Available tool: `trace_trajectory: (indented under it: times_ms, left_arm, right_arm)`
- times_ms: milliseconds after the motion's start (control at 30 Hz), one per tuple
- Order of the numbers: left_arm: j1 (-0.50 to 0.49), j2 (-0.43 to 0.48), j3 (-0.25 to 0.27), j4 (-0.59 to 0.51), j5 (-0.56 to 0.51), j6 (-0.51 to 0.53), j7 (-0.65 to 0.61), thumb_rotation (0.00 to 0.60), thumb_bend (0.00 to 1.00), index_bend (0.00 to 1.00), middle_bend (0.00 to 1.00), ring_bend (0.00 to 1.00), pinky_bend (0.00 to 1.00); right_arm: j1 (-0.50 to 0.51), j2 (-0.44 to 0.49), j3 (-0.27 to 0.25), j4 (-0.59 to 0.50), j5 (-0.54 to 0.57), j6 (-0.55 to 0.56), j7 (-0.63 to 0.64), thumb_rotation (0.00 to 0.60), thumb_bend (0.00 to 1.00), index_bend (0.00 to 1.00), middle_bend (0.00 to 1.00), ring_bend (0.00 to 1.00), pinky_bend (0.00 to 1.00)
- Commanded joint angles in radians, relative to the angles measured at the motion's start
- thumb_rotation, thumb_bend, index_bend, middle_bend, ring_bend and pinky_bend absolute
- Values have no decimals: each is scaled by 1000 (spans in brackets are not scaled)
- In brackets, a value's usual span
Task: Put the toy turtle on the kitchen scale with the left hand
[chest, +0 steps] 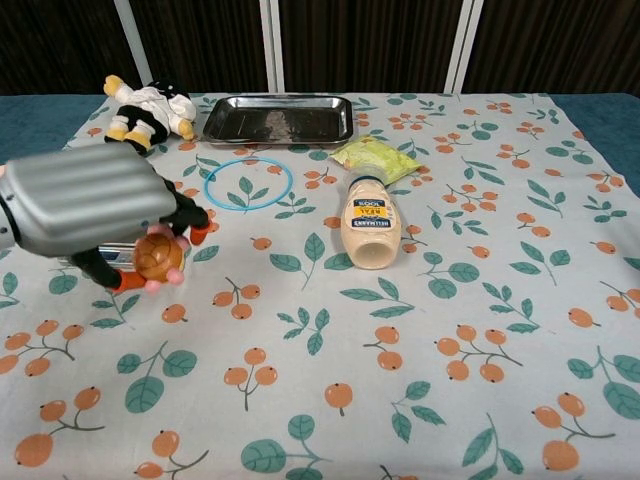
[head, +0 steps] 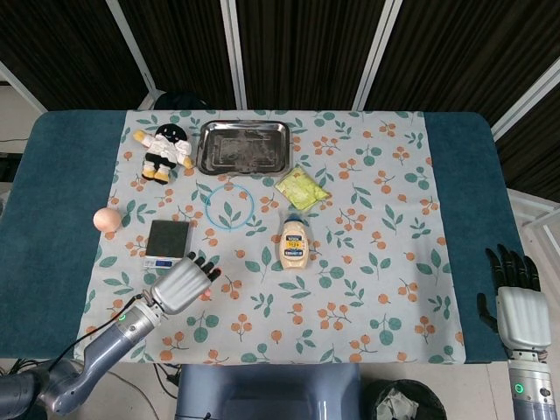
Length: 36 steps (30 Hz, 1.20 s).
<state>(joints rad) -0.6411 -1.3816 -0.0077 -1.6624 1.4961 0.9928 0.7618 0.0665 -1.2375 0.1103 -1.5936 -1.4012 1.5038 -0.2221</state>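
My left hand (chest: 95, 205) holds the toy turtle (chest: 158, 257), an orange-shelled toy with pink feet, lifted off the cloth. From the head view the left hand (head: 182, 283) hovers just below and to the right of the black kitchen scale (head: 167, 242), and the turtle is hidden under it. In the chest view the hand covers nearly all of the scale. My right hand (head: 518, 306) hangs off the table's right edge with fingers apart and nothing in it.
A mayonnaise bottle (head: 295, 242) lies mid-table. A blue ring (head: 231, 206), a yellow-green packet (head: 301, 188), a steel tray (head: 245, 146) and a plush doll (head: 164, 152) lie further back. A peach ball (head: 108, 219) sits left of the scale.
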Motion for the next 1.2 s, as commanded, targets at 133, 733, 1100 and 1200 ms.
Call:
trace_trajectory:
  times_ms: [133,733,1100,1200]
  left_arm:
    - [5,86,-78,-31,-110,26,-3,600,350,372,568,463,526]
    - [-42,29,-112,251,-279,-91,-101,600,344,364,538,455,519]
    - [-60,-31,-94,341,-259,-101,-148,600,253,310,435,386,510]
    - [-63,-37,-93,343,-273,-105,-137,600,238,308,425,382,508]
  right_arm:
    - [0,-1,-1,-2,0,0,-1,600,541,0,0,14,0]
    - [3,-7,1,3,10,-10,-8,600,540,0,0,14,0]
    - [2,-5,4,5,13,-7,-1,600,532,0,0,14,0]
    - [2,-2,2,2,10,-9,5,600,527,0,0,14,0]
